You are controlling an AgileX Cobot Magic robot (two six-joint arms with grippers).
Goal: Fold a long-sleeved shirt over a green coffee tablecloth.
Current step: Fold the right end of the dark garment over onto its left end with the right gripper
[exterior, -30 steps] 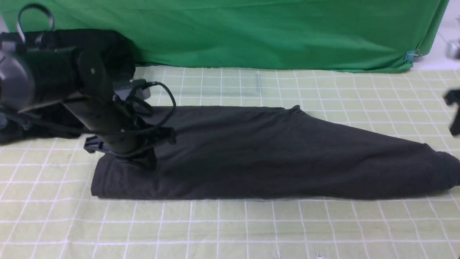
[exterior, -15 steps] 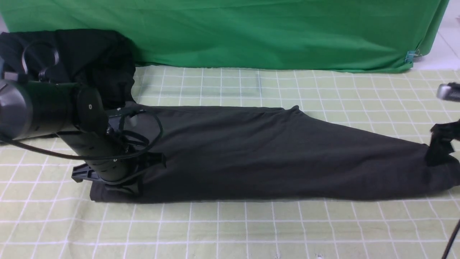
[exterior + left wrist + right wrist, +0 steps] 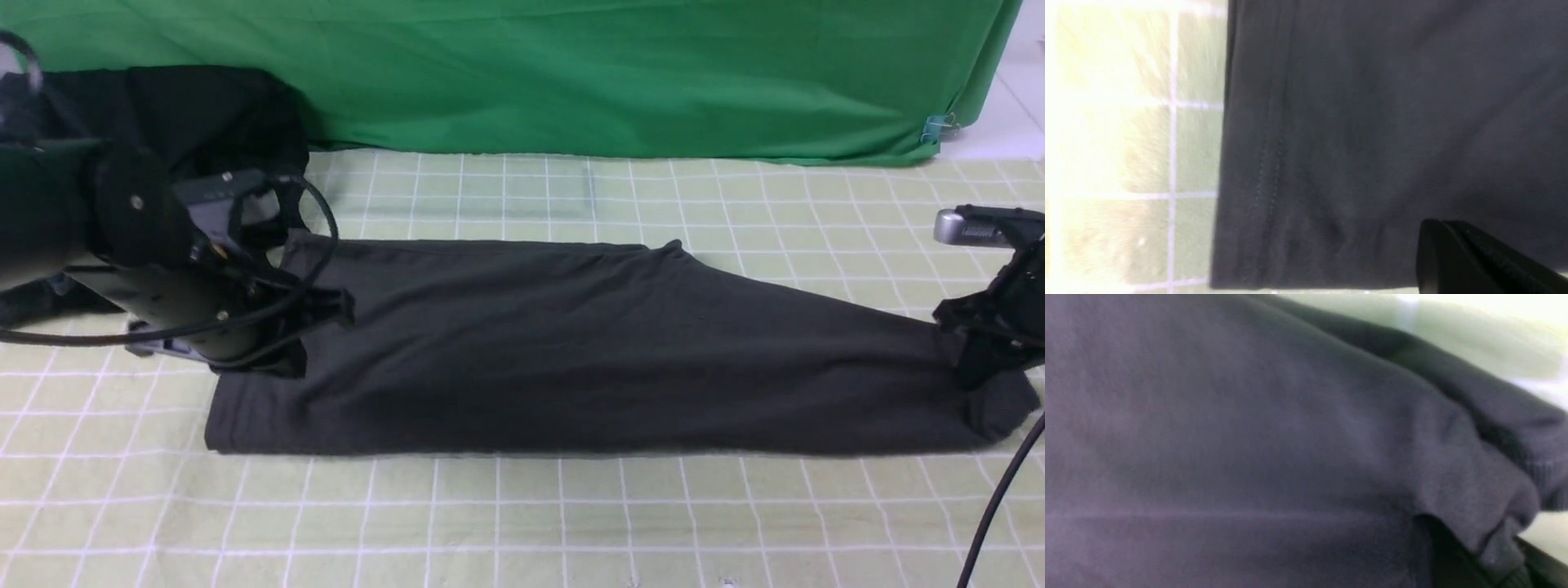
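Nearest lies the green coffee tablecloth [image 3: 522, 523]. On it the long-sleeved shirt [image 3: 571, 359], a folded band, spans from the left claw [image 3: 282, 363], closed over its hem, to the right claw [image 3: 976, 371], pinching bunched cloth. It looks soft, limp and light, so grip doubled edges.

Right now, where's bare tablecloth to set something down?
Free: the checked tablecloth strip nearer than the shirt, and the band between shirt and green backdrop. Crowded: far left, black garments and left arm; right edge, right arm.
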